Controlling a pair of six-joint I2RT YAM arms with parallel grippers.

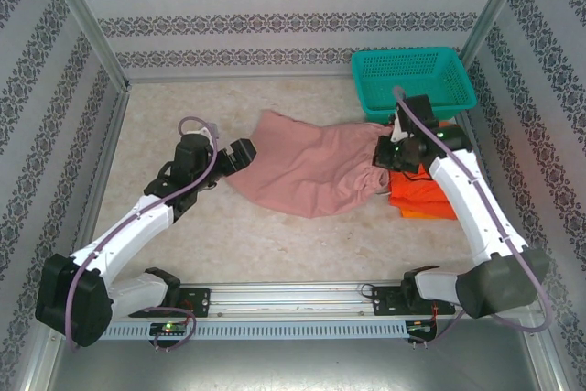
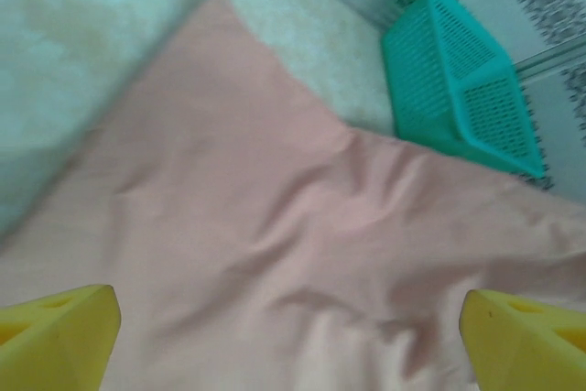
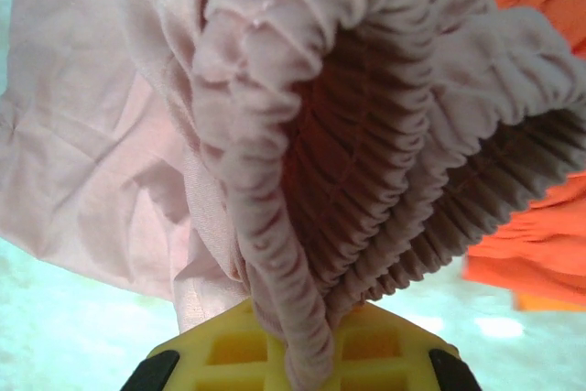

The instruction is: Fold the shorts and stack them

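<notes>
The dusty pink shorts [image 1: 307, 171] lie spread across the middle of the table. My right gripper [image 1: 385, 155] is shut on their gathered elastic waistband [image 3: 302, 226] at the right end, lifting it a little. The red-orange shorts [image 1: 423, 191] lie folded under and right of that gripper, with a yellow-orange edge [image 1: 430, 214] showing beneath. My left gripper [image 1: 245, 155] stands open at the pink shorts' left edge, its yellow fingertips [image 2: 59, 336] wide apart above the pink cloth [image 2: 293, 226] with nothing held.
A teal plastic mesh basket [image 1: 414, 80] stands at the back right corner, close behind the right gripper. Metal frame posts and patterned walls enclose the table. Bare tabletop [image 1: 165, 125] lies at the left and along the front.
</notes>
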